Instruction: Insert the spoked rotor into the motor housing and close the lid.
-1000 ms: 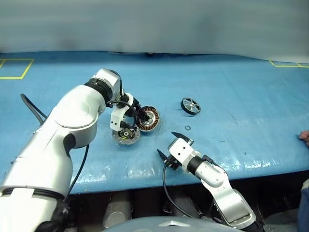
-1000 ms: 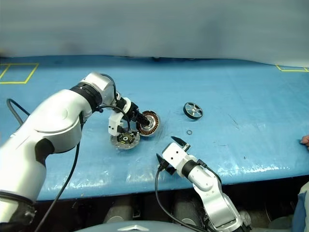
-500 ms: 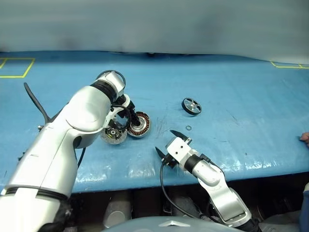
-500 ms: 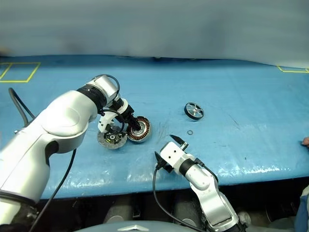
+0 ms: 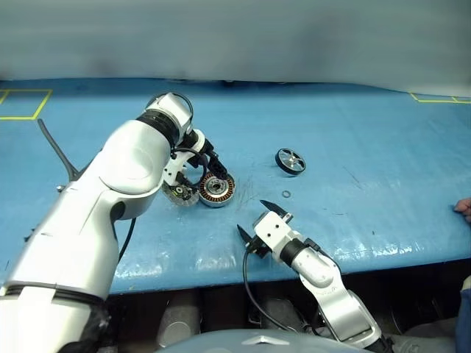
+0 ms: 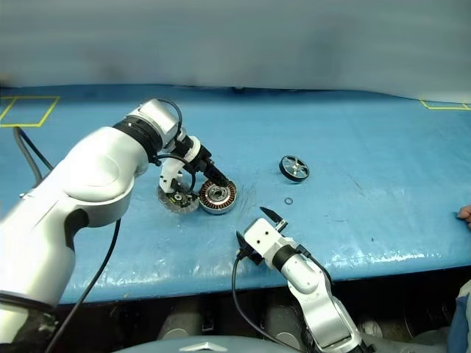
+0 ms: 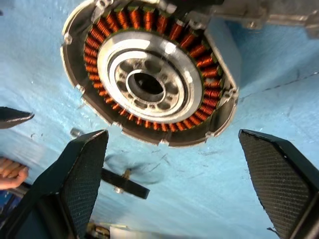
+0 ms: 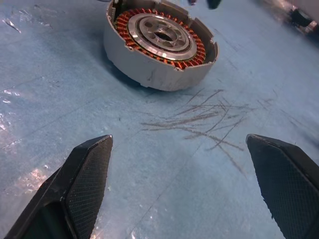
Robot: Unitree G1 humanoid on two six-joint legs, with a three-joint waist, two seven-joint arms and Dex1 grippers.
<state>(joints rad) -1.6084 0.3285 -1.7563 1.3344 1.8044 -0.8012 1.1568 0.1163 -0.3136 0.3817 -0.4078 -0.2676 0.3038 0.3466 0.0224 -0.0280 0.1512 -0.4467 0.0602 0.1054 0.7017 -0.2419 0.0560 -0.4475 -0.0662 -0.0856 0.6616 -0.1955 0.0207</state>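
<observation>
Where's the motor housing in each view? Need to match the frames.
Left eye view: motor housing on the blue table, beside the lid, under the left gripper.
Right eye view: same spot, left of the spoked rotor.
Left wrist view: upper centre, beyond the open jaws.
Right wrist view: top centre.
Shared landmark: the orange-copper windings around its hollow centre.

The motor housing [image 5: 217,190] lies flat on the blue table, open face up: a silver-walled ring of orange-copper windings around a pale metal hub with a hollow centre. Touching its left side lies the lid [image 5: 184,195], a silver disc showing a dark centre. The spoked rotor [image 5: 291,161], a black wheel with pale spokes, lies well apart to the right.
</observation>
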